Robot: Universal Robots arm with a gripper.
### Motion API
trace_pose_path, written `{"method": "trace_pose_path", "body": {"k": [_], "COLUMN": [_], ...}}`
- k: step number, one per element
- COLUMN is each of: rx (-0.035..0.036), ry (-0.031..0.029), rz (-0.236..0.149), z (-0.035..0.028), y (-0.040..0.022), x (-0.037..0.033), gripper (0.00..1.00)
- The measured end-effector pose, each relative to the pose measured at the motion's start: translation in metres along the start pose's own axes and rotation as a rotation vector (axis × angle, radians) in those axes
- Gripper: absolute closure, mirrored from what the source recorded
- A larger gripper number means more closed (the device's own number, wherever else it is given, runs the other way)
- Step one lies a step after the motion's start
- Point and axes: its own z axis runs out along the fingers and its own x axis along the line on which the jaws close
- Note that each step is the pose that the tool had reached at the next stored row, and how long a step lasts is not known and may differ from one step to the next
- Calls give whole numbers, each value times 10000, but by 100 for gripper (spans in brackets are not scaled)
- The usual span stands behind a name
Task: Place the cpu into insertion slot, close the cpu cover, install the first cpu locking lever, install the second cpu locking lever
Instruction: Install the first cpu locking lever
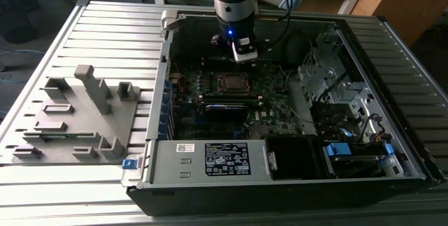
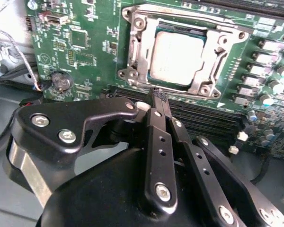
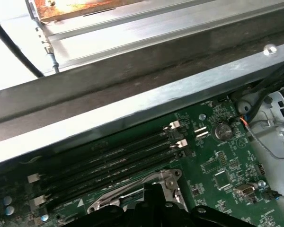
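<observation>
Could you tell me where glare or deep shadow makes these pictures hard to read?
In the second wrist view, the cpu face glares pale and the gripper is dark; in the first wrist view, the case rim shines; in the exterior view, the case's interior is shadowed.

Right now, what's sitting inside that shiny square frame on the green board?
The cpu, a flat silvery-grey square chip, lies in the insertion slot with the cpu cover around its edges. The chip hides what lies beneath it. The gripper sits beside the slot, fingers together, holding nothing.

Matt silvery metal cpu [image 2: 176, 57], glossy black plastic gripper [image 2: 157, 97], green motherboard [image 2: 85, 42]
</observation>
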Motion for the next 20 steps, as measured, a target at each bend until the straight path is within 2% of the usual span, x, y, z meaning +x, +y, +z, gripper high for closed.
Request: {"method": "trace_pose_path", "body": {"k": [5, 6, 7, 13, 14, 20], "rx": [8, 37, 100, 611, 631, 634], "ry": [11, 30, 86, 675, 692, 693], "rz": [2, 0, 2, 49, 50, 50], "z": [2, 3, 5, 20, 20, 20], "y": [3, 4, 5, 11, 11, 11], "x": [-7, -9, -12, -34, -34, -34], "gripper": [90, 90, 90, 90, 90, 90]}}
